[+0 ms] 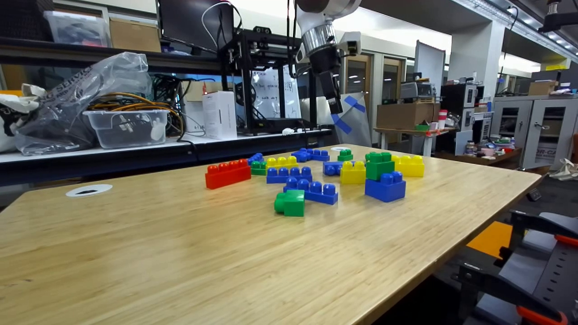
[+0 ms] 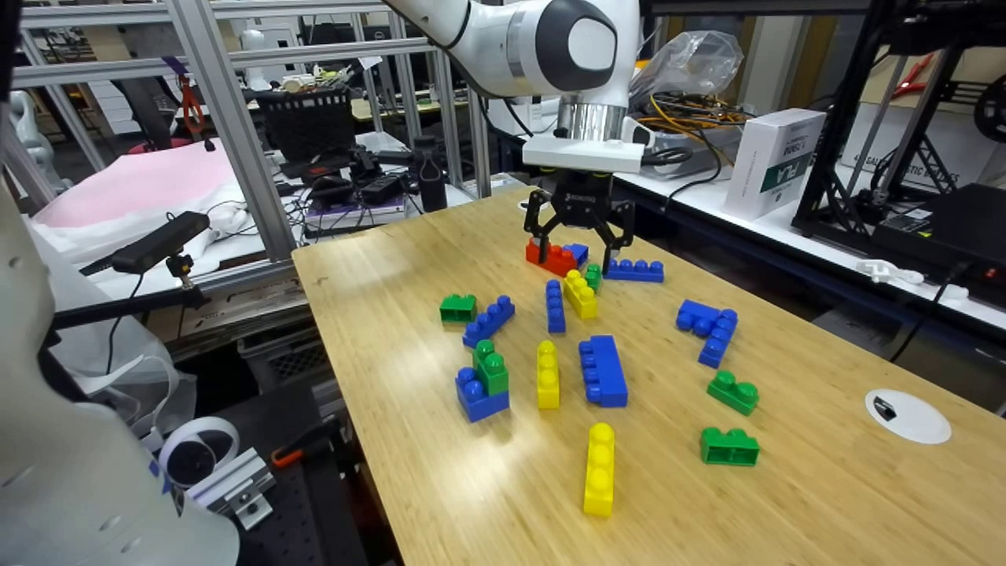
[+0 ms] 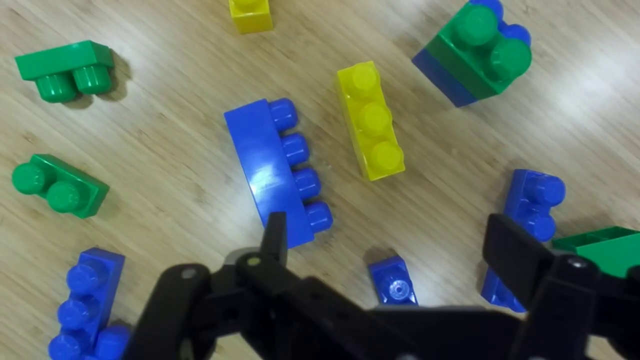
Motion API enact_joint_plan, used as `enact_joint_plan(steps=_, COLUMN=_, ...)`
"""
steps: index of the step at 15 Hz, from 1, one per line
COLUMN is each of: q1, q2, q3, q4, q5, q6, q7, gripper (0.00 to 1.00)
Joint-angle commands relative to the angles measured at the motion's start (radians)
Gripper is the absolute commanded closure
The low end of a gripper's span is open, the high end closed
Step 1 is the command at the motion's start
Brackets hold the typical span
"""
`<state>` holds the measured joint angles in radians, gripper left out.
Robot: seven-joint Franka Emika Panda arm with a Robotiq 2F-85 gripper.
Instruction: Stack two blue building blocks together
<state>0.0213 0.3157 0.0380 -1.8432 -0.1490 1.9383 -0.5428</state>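
My two likeliest targets are the middle blue four-stud brick (image 2: 555,308) and the angled blue four-stud brick (image 2: 489,322), both studs-up on the wooden table (image 2: 471,495), apart and unjoined (the task doesn't say which blues, so that pairing is my guess). If I go for the middle one, its neighbour is the hazard: a yellow brick (image 2: 581,297) lies just beside it, so descending there could put me onto yellow studs or shove both pieces. The angled one has a tipped green brick (image 2: 458,309) just beside one end, which could foul a grasp the same way. The tipped blue four-stud brick (image 3: 267,170) looks a worse pick to me: its studs point sideways, so lifted as it lies it wouldn't mate. Even with a good grip, pressing with studs out of line would probably skid the lower brick along.

As for pose, the arm (image 2: 511,51) extends from above, the gripper (image 2: 574,261) aimed down, its jaws spread wide and holding nothing. In an exterior view the fingers (image 1: 335,106) hang well above the bricks. On the wrist camera one tip overlaps an end of the tipped blue, the other hides part of the angled blue, and a blue end with a stud shows in the gap; I take it for the middle brick.
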Motion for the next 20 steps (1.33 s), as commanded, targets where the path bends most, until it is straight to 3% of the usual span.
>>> enact_joint_plan(steps=1, q1=-0.012, q2=0.001, q3=0.014, q4=0.002, q5=-0.004, q6=-0.003, q7=0.003, gripper=0.00)
enact_joint_plan(steps=8, q1=-0.021, q2=0.039, q3=0.031, q4=-0.014, q5=-0.003, q6=0.116, q7=-0.119, gripper=0.00)
enact_joint_plan(steps=20, q1=-0.014, q2=0.275, q3=0.106, q4=0.133, q5=0.022, q6=0.198, q7=-0.249, gripper=0.00)
